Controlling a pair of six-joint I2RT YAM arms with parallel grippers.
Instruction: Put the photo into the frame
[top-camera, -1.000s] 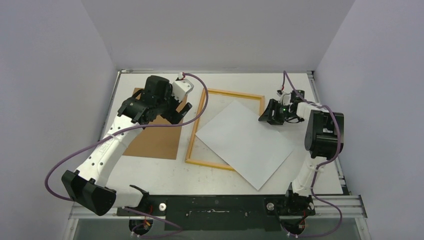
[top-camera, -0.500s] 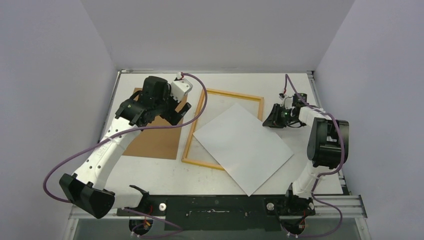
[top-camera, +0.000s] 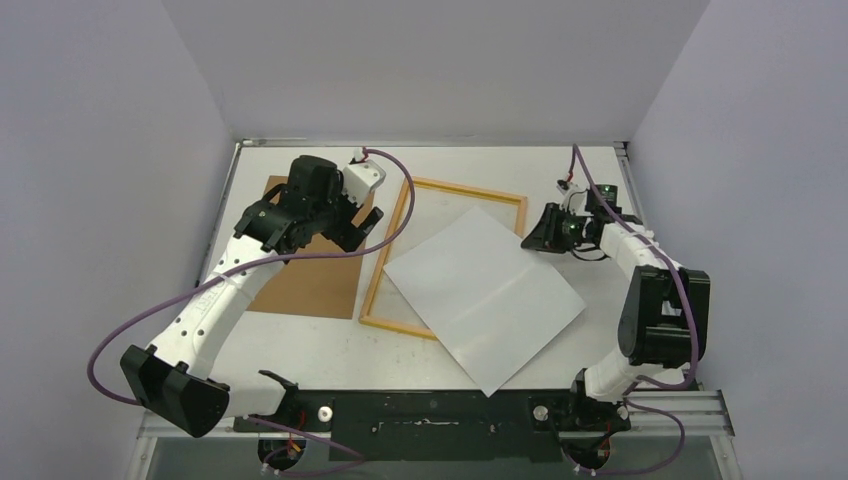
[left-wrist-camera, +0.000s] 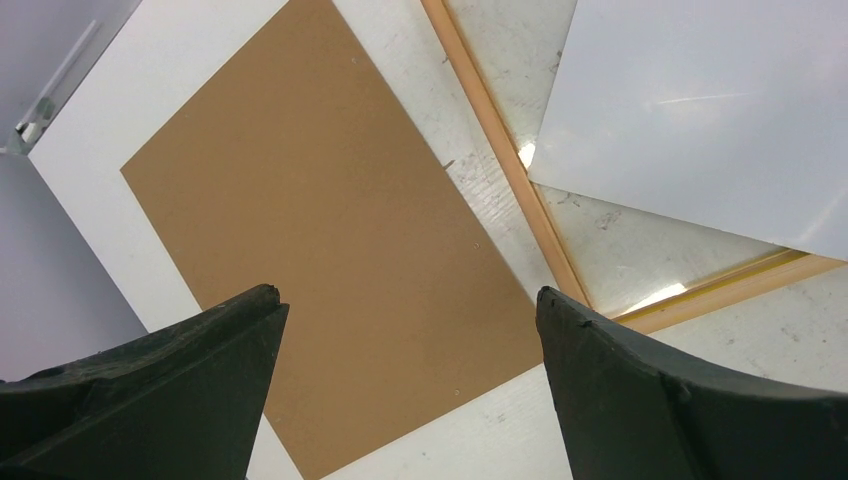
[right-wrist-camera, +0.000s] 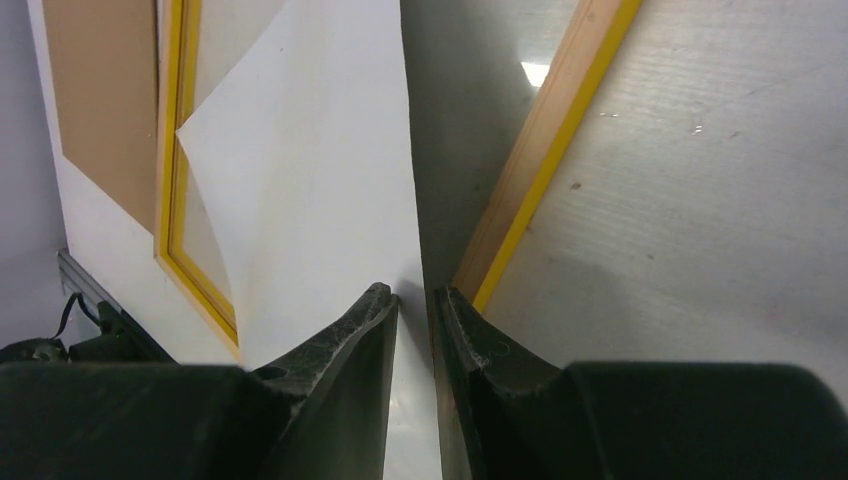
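Note:
The photo (top-camera: 480, 285) lies white side up, skewed across the frame (top-camera: 465, 188), with its near corner hanging over the frame's near rail. My right gripper (top-camera: 553, 230) is at the photo's far right edge, beside the frame's far right corner. In the right wrist view my right gripper (right-wrist-camera: 415, 293) is slightly open around that edge of the photo (right-wrist-camera: 310, 180), next to the frame's yellow rail (right-wrist-camera: 545, 140). My left gripper (top-camera: 330, 225) is open and empty above the brown backing panel (top-camera: 310, 280). In the left wrist view my left gripper (left-wrist-camera: 410, 300) is spread wide over the panel (left-wrist-camera: 320, 200), with the frame (left-wrist-camera: 508, 170) and photo (left-wrist-camera: 700, 110) to its right.
The brown backing panel lies flat left of the frame and shows in the right wrist view (right-wrist-camera: 100, 100). Purple walls close in the table (top-camera: 560, 165) on the left, back and right. A metal rail (top-camera: 680, 350) runs along the right edge.
The photo has slid left and nearer with my right gripper on it, and the frame's near end has shifted left. My right elbow has swung nearer. My left arm has barely moved.

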